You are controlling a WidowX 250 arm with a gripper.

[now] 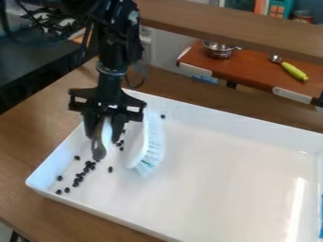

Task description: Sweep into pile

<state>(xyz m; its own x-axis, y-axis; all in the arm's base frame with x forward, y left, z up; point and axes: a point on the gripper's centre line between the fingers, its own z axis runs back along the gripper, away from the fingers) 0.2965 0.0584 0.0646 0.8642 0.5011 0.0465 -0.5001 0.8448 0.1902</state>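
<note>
- Now, the claw (pixel 107 139) grips a white brush (pixel 137 149) — bristles (pixel 154 137) beside it.
- Small black pieces (pixel 79 176) lie scattered around the claw, in a white tray (pixel 221 175).

The black arm (pixel 115 47) comes in from 11 o'clock and hangs nearly upright, its black pincer (pixel 106 134) at 9 o'clock, fingers slightly parted in a grip, pointing toward 6 o'clock.

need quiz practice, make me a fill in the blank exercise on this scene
The brush is mostly ____ in colour.
The small pieces in the tray are ____ in colour.
In the picture, the gripper hangs nearer the tray's ____ side than its right.
Missing words: white; black; left.
</note>
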